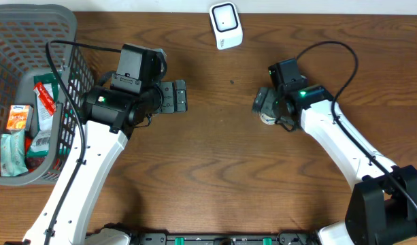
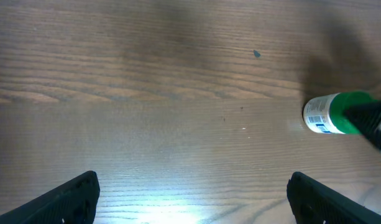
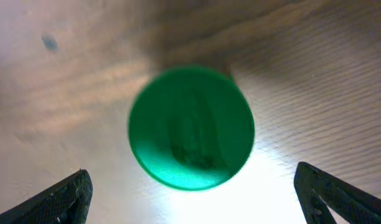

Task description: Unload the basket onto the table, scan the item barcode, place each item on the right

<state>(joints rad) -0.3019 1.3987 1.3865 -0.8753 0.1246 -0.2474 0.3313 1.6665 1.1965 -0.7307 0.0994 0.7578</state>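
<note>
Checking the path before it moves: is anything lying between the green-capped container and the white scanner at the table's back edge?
Nothing visible does. The green-capped container sits under the open right gripper, and only bare wooden table lies between it and the white scanner. The left gripper is off to one side.

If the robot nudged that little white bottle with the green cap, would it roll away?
Probably not. The bottle has a round body and round green cap, but it stands upright, so a sideways nudge would more likely slide or tip it. It looks like rigid plastic, so the fingers should hardly squash it.
</note>
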